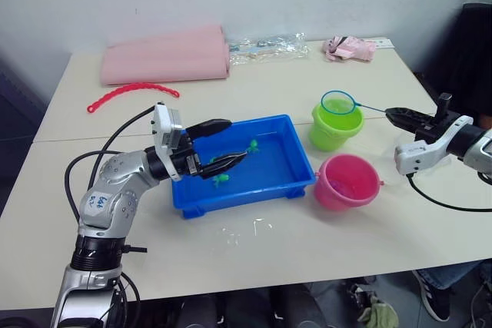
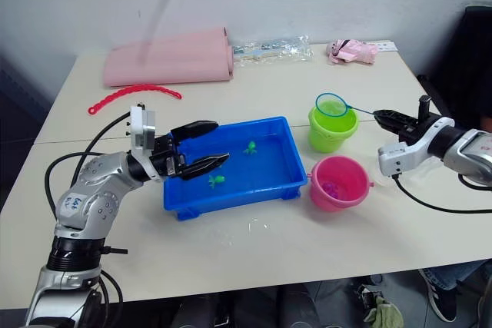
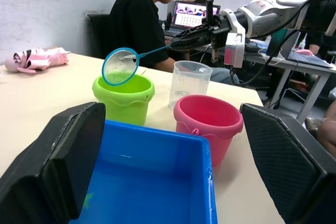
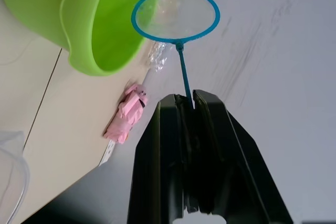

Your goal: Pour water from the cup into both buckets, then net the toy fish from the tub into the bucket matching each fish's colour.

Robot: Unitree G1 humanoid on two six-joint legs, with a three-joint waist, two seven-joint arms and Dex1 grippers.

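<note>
Blue-rimmed and fine-meshed, the small round net hangs over the mouth of the lime green plastic bucket, out beyond the tips of the right gripper, whose two black fingers are pressed together on the net's thin straight handle. In the right wrist view the hoop sits straight ahead of the closed jaws, its mesh tilted toward the green bucket's rim.

Just beside the green bucket stands the hot pink plastic bucket, nearer the robot and below the net's handle line. A clear plastic cup stands behind the two buckets as seen from the left wrist.

Over the shallow bright blue rectangular plastic tub, the left gripper has its jaws spread wide, holding nothing. Two tiny green toy fish lie in the tub: one just under the lower finger's tip, the other a little beyond the fingertips. Both buckets stand past the tub's far end, well ahead of the open jaws.
</note>
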